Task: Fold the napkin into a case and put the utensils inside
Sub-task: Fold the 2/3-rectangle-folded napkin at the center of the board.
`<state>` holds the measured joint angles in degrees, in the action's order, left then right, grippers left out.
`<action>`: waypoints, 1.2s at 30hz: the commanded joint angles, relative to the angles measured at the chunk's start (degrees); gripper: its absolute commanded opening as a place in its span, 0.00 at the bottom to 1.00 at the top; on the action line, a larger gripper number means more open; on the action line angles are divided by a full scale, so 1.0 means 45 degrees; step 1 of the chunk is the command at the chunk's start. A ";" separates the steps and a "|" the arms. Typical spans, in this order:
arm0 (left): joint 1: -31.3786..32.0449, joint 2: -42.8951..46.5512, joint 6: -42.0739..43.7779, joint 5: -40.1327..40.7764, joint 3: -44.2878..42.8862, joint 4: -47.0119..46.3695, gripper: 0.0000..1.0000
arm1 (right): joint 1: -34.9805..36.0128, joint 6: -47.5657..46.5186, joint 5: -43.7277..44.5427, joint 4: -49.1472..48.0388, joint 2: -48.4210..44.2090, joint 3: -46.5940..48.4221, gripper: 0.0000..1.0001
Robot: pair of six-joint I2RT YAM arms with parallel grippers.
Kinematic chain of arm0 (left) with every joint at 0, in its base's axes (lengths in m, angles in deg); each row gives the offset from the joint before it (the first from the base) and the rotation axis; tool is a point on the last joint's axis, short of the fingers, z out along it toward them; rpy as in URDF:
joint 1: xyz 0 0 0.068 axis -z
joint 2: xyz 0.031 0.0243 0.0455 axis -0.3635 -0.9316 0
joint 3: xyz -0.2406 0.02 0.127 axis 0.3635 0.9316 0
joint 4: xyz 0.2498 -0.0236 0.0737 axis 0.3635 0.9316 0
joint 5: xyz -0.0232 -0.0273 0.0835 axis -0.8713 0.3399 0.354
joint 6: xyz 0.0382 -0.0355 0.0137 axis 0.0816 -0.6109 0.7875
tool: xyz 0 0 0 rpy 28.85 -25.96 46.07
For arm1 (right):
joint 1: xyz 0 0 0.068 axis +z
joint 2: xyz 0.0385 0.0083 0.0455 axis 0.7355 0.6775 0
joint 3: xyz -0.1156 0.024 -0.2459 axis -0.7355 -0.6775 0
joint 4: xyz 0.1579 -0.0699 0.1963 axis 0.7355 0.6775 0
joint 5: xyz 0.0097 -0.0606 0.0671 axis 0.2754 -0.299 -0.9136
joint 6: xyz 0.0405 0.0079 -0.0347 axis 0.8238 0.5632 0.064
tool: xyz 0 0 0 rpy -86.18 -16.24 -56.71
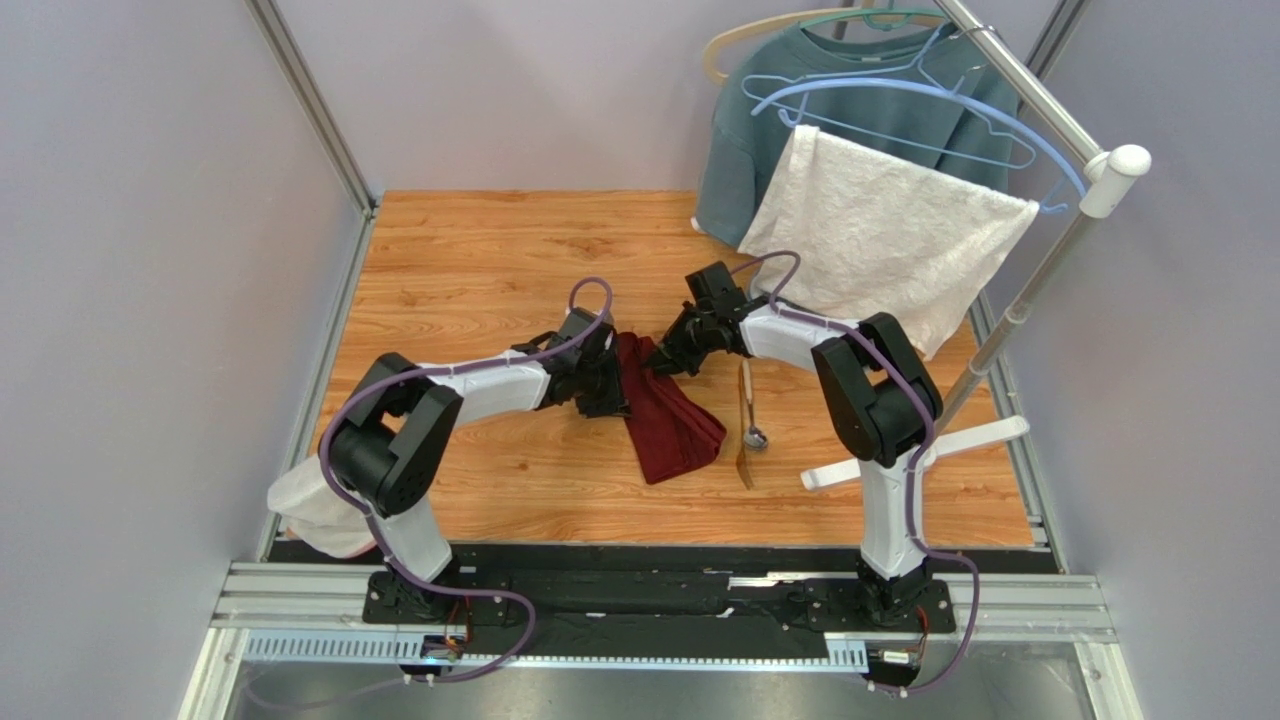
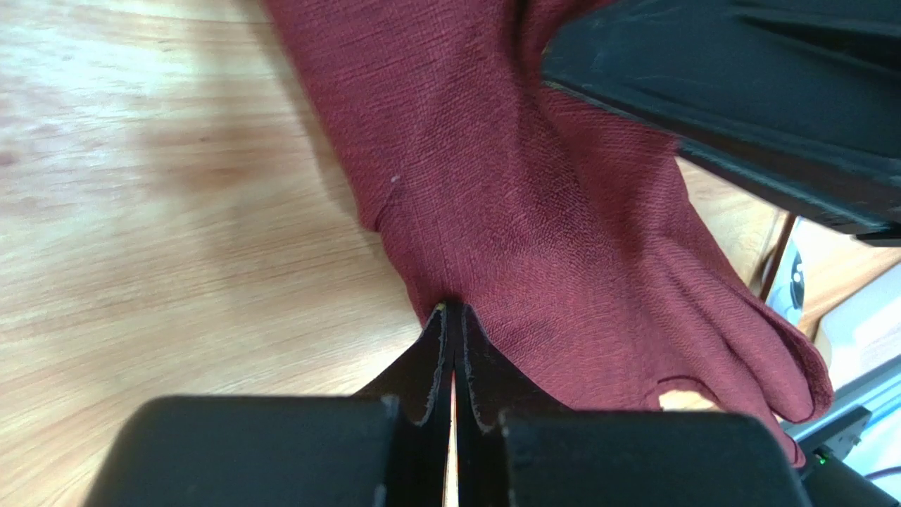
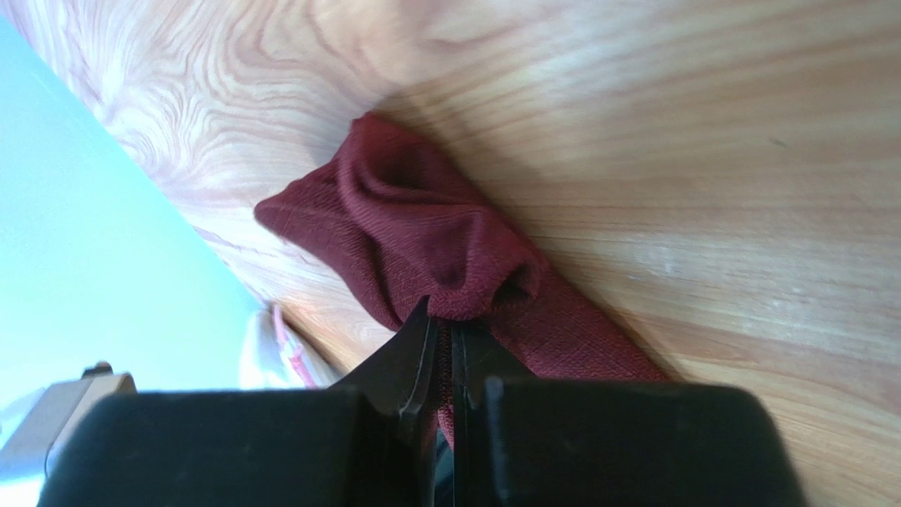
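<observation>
The maroon napkin (image 1: 669,420) lies as a narrow bunched strip on the wooden table (image 1: 466,255), running from between the two grippers toward the near edge. My left gripper (image 1: 609,393) is shut, its tips (image 2: 455,308) touching the napkin (image 2: 529,190) at its left edge, and no cloth shows between the fingers. My right gripper (image 1: 666,360) is shut on the far end of the napkin (image 3: 423,232), with maroon cloth pinched between its fingers (image 3: 444,322). Just right of the cloth lie the silver spoon (image 1: 756,438) and the golden-brown fork-like piece (image 1: 745,474).
A clothes rack (image 1: 1037,285) stands at the right with a white towel (image 1: 887,240), a grey-blue sweatshirt (image 1: 766,120) and hangers; its white foot (image 1: 917,450) reaches onto the table near the utensils. A pale bundle (image 1: 308,510) sits by the left arm's base.
</observation>
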<state>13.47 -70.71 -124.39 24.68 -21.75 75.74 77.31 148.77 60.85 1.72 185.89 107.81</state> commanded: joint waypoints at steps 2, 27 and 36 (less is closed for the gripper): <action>0.0394 -0.0553 0.0244 0.0346 0.0198 -0.0981 0.00 | 0.0295 0.2603 0.0207 -0.0808 -0.0733 -0.0662 0.00; -0.0482 0.2901 0.0089 -0.1471 0.0179 0.1790 0.23 | 0.0609 0.4446 0.1009 -0.5614 -0.1398 -0.3985 0.00; -0.1382 0.0327 0.0693 -0.0986 -0.3315 0.4369 0.04 | 0.0589 0.3004 0.0794 -0.5343 -0.1476 -0.3265 0.00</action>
<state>7.31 -65.49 -122.88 18.76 -32.83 89.42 80.15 167.59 64.67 -21.82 180.95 90.52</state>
